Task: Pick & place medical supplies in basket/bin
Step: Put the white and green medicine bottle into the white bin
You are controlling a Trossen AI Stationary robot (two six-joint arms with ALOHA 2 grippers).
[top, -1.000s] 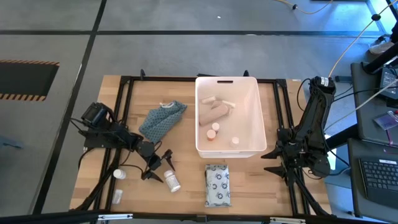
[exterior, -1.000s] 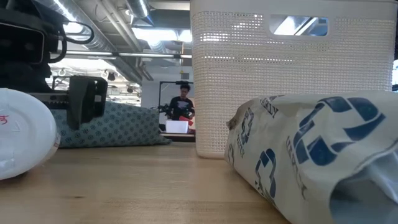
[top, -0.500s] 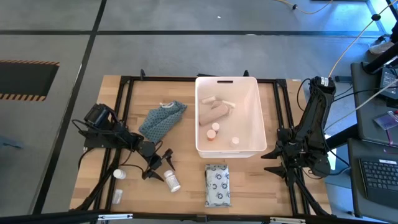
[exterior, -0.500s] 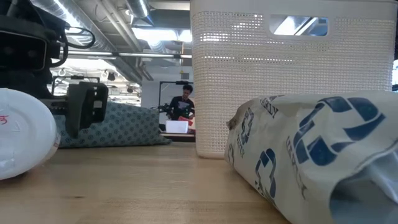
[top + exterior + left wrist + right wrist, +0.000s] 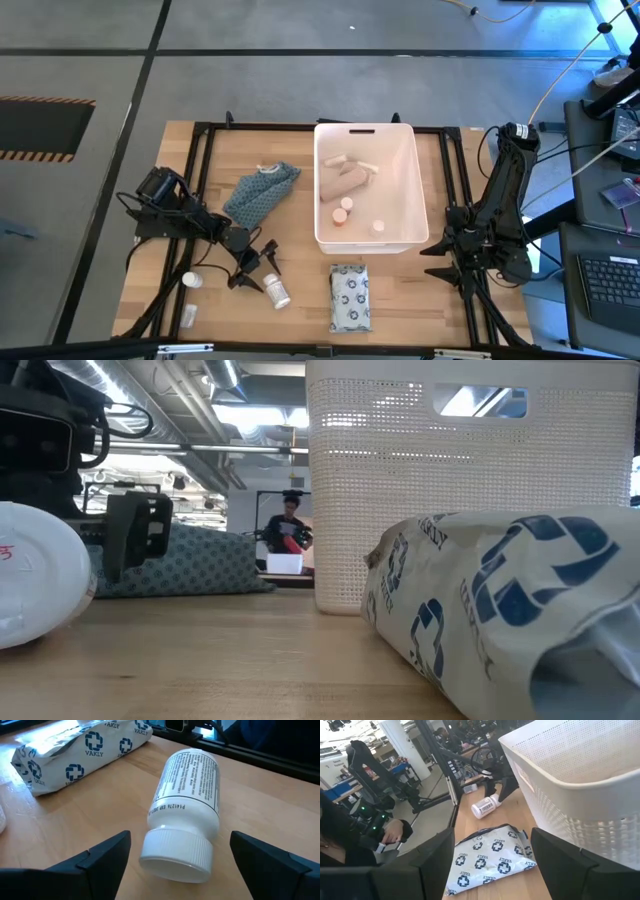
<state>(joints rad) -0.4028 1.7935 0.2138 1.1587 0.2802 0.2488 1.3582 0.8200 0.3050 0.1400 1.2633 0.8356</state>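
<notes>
On the table's near-left part, at about seven o'clock from the white tub (image 5: 420, 195), a white pill bottle (image 5: 186, 815) lies on its side, ribbed white cap toward the left gripper (image 5: 177, 865) and black print on its label. The gripper's jaws stand wide apart either side of the cap, touching nothing. At six o'clock from the tub lies the flat white pack with blue crosses (image 5: 349, 297). The right gripper (image 5: 492, 857) waits at the tub's four o'clock, jaws parted and empty.

pill bottle (image 5: 35, 575) cut off at low view's edge, soft pack (image 5: 520, 610) likewise cropped
</notes>
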